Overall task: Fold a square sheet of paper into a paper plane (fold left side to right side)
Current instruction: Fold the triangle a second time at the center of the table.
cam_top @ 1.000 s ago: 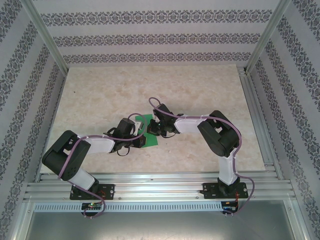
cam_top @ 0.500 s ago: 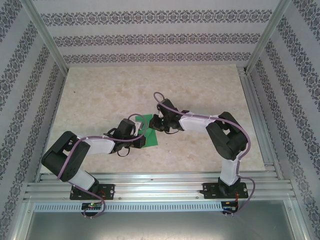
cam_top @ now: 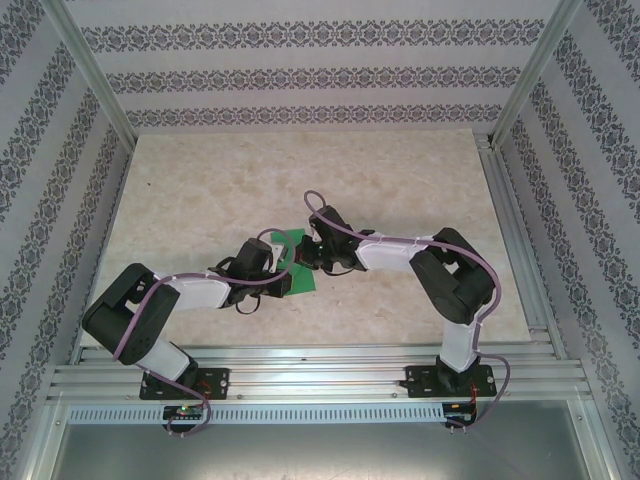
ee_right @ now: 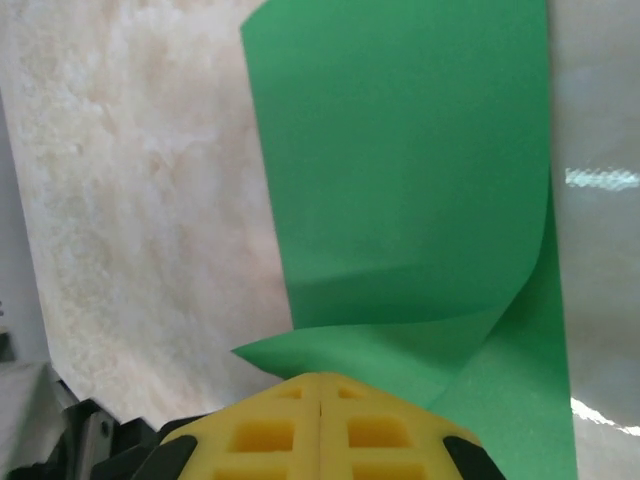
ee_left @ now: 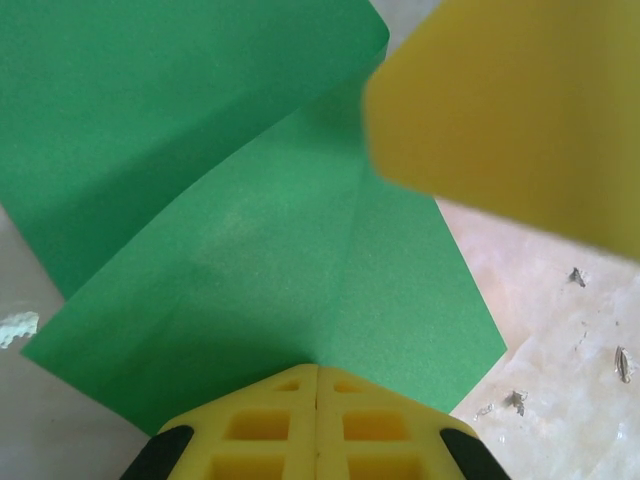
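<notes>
**A:** What sits closest to the left wrist camera?

**B:** The left claw [ee_left: 318, 375]. Its two yellow ribbed plastic fingers are pressed together with no gap. Their joined tips touch the near edge of the thin, bright green paper [ee_left: 250, 260]. I cannot tell whether they pinch it or just press on it.

**A:** And beyond the tips?

**B:** The sheet spreads away, with a crease running out from the fingers and a flap raised on the far left. At the upper right, a blurred yellow finger [ee_left: 520, 110] of the other arm hangs over the sheet. Past that lies the pale, marbled beige tabletop [ee_left: 570, 330].

**A:** What does the right wrist camera add?

**B:** The right claw [ee_right: 320, 385] is closed just as tightly, and its tips also meet the green paper [ee_right: 400, 160]. From this side, the near part of the sheet curls up and over toward the fingers. The far part lies flat on the tabletop [ee_right: 130, 200].

**A:** And the overhead camera?

**B:** It shows the layout but is too distant to show the fingertips. Nearest is the aluminium rail [cam_top: 320, 360] holding both arm bases. Both arms bend inward, and the left claw [cam_top: 284, 272] and right claw [cam_top: 308, 256] nearly meet over the green paper [cam_top: 293, 240]. The sheet lies near the middle of the tabletop [cam_top: 400, 170], mostly covered by the claws. Farthest back stands a wall of patterned wallpaper [cam_top: 320, 80].
</notes>
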`<move>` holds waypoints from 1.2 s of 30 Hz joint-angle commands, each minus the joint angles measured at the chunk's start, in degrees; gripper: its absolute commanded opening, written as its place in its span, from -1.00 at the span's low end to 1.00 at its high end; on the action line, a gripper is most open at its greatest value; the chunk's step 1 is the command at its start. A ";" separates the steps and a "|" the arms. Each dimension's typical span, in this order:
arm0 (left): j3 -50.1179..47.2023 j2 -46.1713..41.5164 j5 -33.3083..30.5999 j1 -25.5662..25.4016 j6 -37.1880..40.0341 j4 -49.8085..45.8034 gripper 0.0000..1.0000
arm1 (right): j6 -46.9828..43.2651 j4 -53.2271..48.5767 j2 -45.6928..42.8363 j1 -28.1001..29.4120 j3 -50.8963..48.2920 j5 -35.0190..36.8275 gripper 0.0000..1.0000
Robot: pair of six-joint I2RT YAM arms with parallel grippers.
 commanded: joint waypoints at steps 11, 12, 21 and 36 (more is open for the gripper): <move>-1.38 1.57 -2.28 -1.65 0.56 -9.21 -0.87 | 2.29 1.93 5.84 2.52 2.54 -0.10 -1.00; -1.34 1.74 -2.32 -1.67 0.61 -9.18 -0.87 | 2.18 1.67 5.92 2.61 2.53 0.02 -1.00; -1.18 2.53 -2.83 -2.19 0.72 -9.36 -0.88 | -3.60 -6.26 4.93 0.83 3.69 5.15 -1.00; -1.63 2.86 -2.92 -2.73 0.46 -8.92 -0.89 | -13.55 -13.64 7.15 -5.26 8.77 11.69 -1.00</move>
